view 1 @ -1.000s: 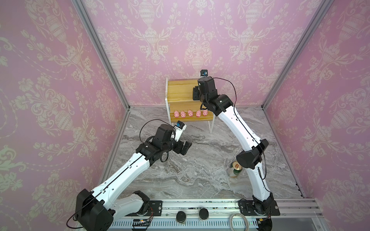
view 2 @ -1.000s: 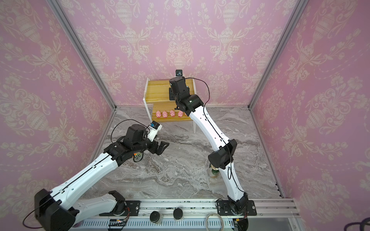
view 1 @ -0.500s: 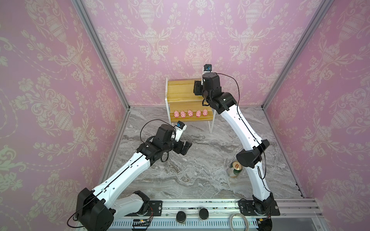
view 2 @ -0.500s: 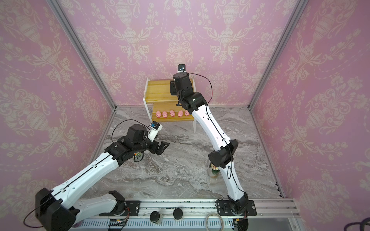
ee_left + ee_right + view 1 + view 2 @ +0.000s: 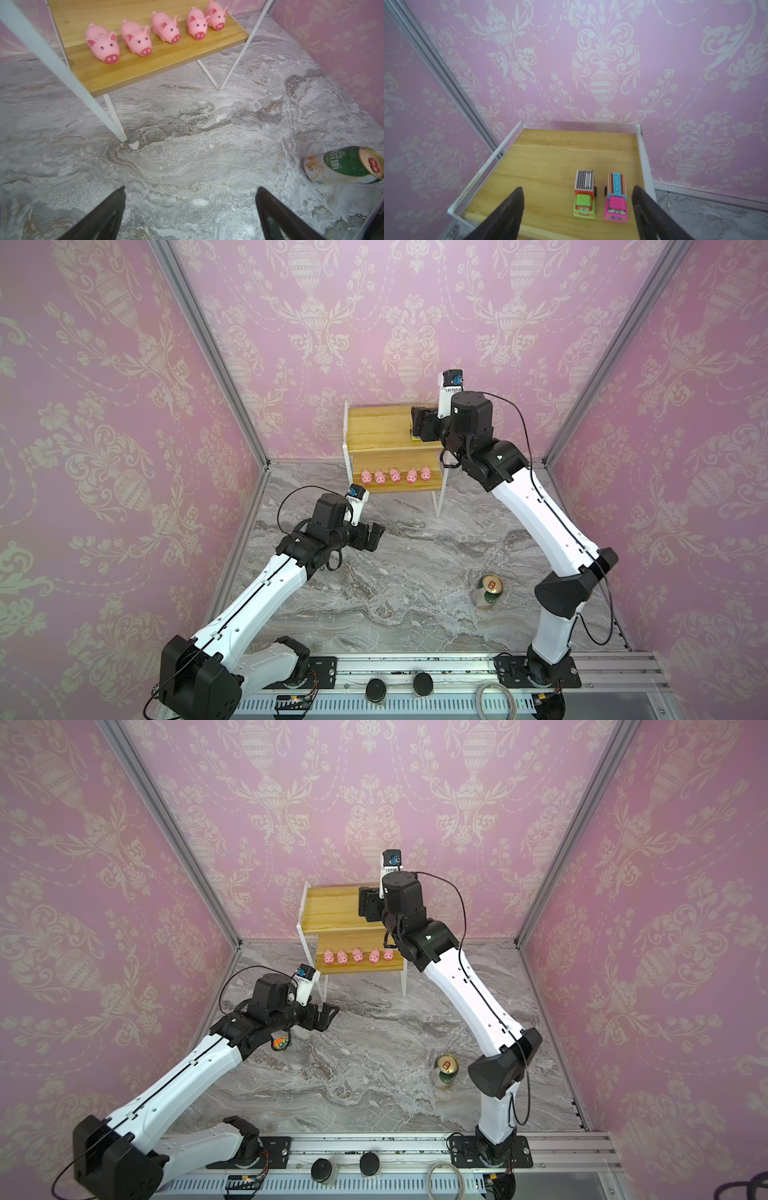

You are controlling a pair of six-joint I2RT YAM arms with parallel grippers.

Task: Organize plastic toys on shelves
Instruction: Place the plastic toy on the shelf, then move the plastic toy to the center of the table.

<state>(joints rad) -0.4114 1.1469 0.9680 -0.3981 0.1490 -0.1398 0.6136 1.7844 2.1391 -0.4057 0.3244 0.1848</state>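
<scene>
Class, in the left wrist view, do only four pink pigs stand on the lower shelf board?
No, five pink pigs line the lower board.

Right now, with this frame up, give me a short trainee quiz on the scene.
1. How many pigs stand on the lower board of the shelves?
2. True or false: the right gripper grips the orange-green truck.
3. The unshelved truck lies: A on the upper board; B on the table under the left arm; C among the pigs.
Key: 1 five; 2 false, jaws open; 3 B.
</scene>
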